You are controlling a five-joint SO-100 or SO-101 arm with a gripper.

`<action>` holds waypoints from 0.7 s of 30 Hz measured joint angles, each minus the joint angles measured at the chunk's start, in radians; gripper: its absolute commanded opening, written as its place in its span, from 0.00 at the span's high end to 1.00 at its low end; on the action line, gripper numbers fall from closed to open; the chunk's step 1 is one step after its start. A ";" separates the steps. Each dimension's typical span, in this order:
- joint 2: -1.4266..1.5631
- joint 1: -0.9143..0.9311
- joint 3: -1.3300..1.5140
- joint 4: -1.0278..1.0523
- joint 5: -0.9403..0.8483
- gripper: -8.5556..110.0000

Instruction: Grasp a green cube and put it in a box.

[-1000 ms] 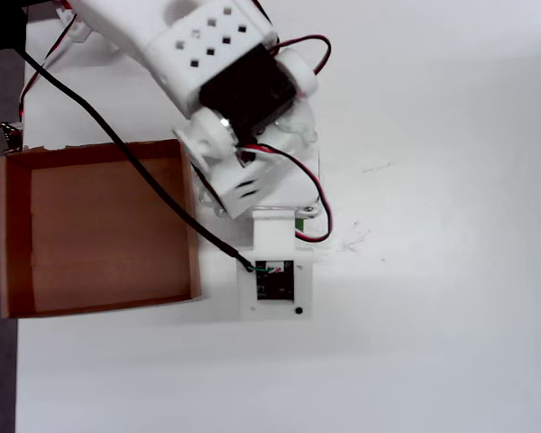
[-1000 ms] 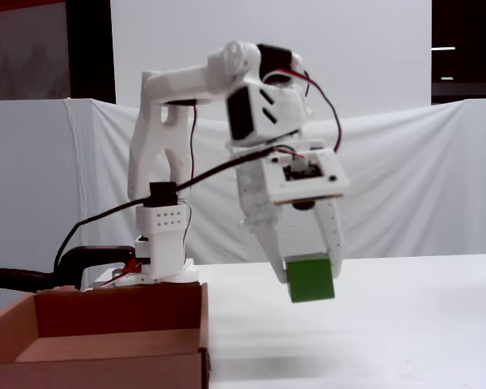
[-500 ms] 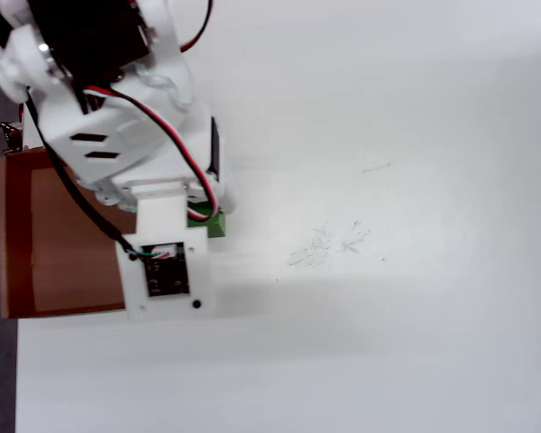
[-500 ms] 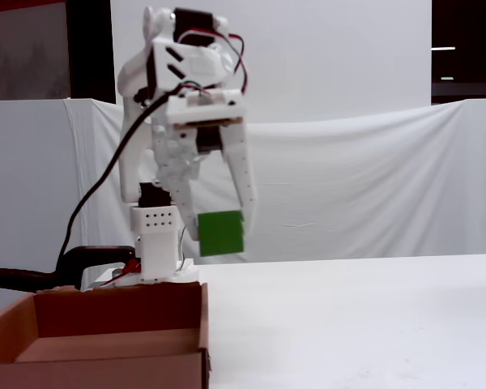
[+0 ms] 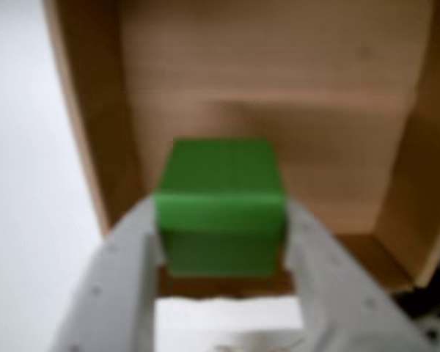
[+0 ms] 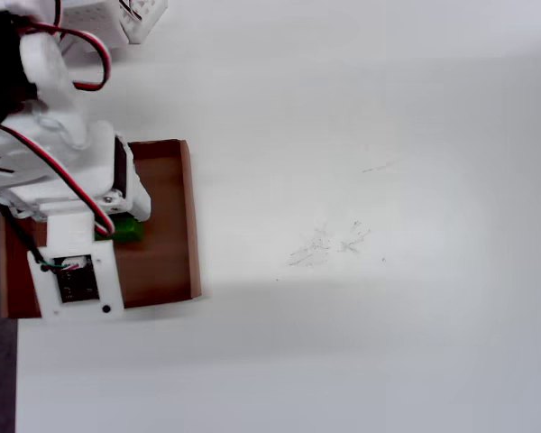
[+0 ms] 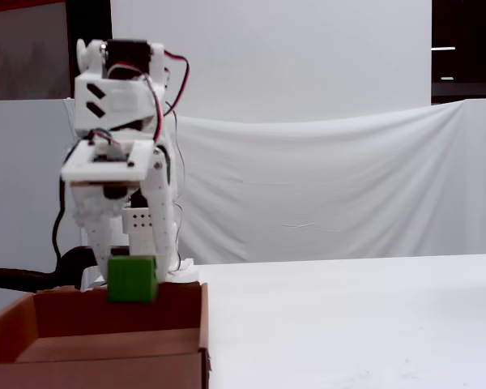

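Bright, even light; blurred, soft wrist view.

Cube (image 7: pixel 132 279) between jaws, above box (image 7: pixel 16 327).

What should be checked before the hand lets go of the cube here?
1. Cube held between the hand's fingers: ok, both press its sides in the wrist view.
2. Cube above the box, inside its walls: ok in the overhead view; the arm hides most of it.
3. Cube off the floor: ok, the fixed view shows it near rim height.
4. Box floor free under the cube: ok where the wrist view shows it; directly beneath, cannot tell.
5. Hand clear of the box walls: cannot tell.
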 measured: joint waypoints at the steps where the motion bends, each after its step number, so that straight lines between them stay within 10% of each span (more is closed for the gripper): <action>1: -0.014 0.000 0.012 -0.021 -0.002 0.81; 21: -0.184 0.037 0.183 -0.258 -0.078 0.79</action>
